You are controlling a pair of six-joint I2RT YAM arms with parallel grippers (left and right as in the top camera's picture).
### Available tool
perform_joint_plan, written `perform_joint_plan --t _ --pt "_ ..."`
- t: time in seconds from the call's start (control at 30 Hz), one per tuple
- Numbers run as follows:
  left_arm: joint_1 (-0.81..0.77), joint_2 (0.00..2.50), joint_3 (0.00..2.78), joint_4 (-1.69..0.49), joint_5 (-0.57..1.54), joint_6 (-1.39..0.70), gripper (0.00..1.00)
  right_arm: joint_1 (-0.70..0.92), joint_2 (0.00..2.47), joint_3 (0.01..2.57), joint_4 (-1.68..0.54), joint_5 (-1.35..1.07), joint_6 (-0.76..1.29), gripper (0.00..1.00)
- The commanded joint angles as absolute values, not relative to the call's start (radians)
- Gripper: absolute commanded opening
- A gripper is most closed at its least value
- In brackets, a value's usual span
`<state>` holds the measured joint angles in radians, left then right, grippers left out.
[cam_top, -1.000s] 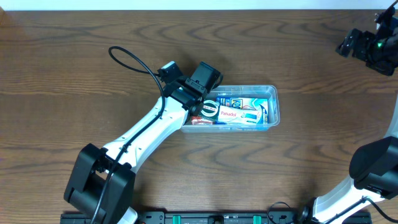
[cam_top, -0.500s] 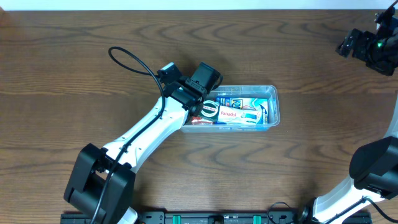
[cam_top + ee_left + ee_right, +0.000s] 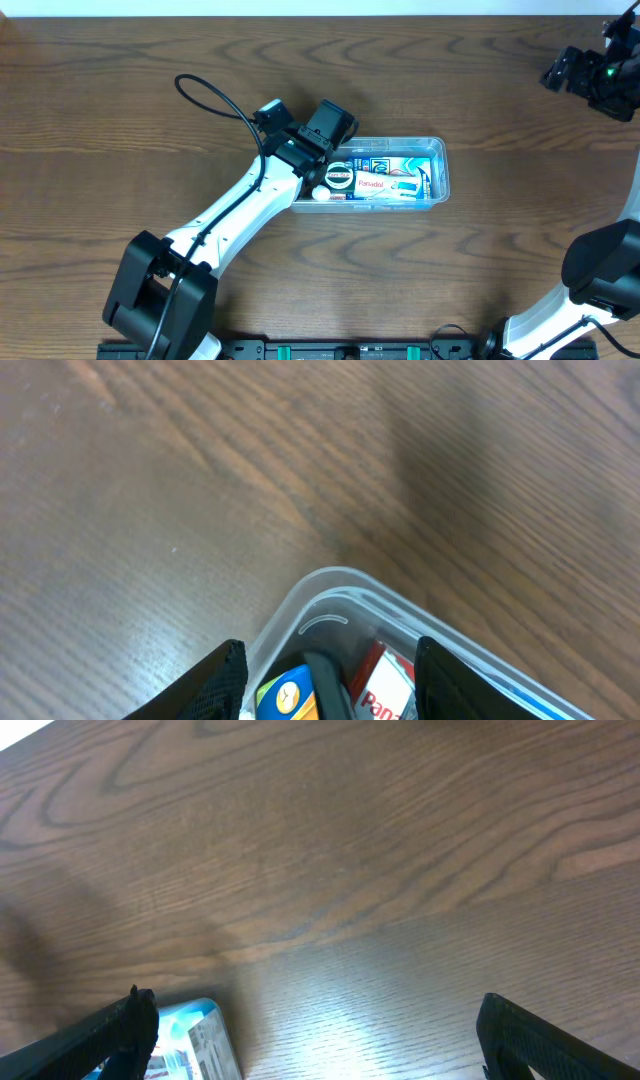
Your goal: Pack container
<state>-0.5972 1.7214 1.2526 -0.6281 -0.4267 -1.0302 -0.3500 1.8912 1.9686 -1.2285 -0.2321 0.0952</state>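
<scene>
The container (image 3: 436, 150) is a clear tub in the middle of the table. It holds a red and white Panadol box (image 3: 369, 184), blue and white packets (image 3: 405, 167) and a round black and white item (image 3: 339, 177). My left gripper (image 3: 324, 180) hovers over the tub's left end, open. In the left wrist view its fingers (image 3: 330, 685) straddle the tub's corner (image 3: 330, 582), above a blue and orange packet (image 3: 285, 695) and the Panadol box (image 3: 385, 685). My right gripper (image 3: 577, 72) is open and empty, high at the far right; the right wrist view (image 3: 315, 1040) shows it.
A black cable (image 3: 215, 100) loops over the table behind the left arm. The right wrist view shows the tub's end (image 3: 190, 1040) at its lower left and bare wood elsewhere. The table's far edge runs along the top of the overhead view.
A small white round thing now shows at the tub's front left corner, where a reddish packet showed before. Both arms have hardly moved.
</scene>
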Motion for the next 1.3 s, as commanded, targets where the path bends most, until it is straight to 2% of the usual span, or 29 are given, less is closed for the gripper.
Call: perform_joint_plan --t 0.0,0.27,0.47,0.57,0.73,0.8,0.87,0.97,1.27 --pt "-0.594 1.698 1.269 -0.622 -0.454 -0.91 0.55 -0.355 1.867 1.982 -1.226 -0.236 0.1 0.99" --pt "-0.595 1.615 1.269 -0.619 -0.453 -0.808 0.55 -0.354 1.867 1.982 -1.226 -0.236 0.1 0.99" --pt "-0.597 1.525 1.269 -0.634 -0.285 -0.388 0.55 -0.354 1.867 1.982 -1.226 -0.236 0.1 0.99" --pt "-0.597 1.44 1.271 -0.727 -0.228 -0.34 0.56 -0.354 1.867 1.982 -1.226 -0.236 0.1 0.99" --pt "-0.596 1.222 1.271 -0.93 -0.224 -0.243 0.73 -0.354 1.867 1.982 -1.226 -0.236 0.1 0.99" --pt "-0.597 1.114 1.271 -0.987 -0.224 -0.181 0.86 -0.354 1.867 1.982 -1.226 -0.236 0.1 0.99" --pt "-0.597 0.995 1.271 -1.033 -0.224 -0.139 0.93 -0.354 1.867 1.982 -1.226 -0.236 0.1 0.99" --pt "-0.597 0.845 1.271 -1.062 -0.224 -0.124 0.98 -0.354 1.867 1.982 -1.226 -0.236 0.1 0.99" --pt "-0.597 0.469 1.271 -1.066 -0.224 -0.124 0.98 -0.354 1.867 1.982 -1.226 -0.236 0.1 0.99"
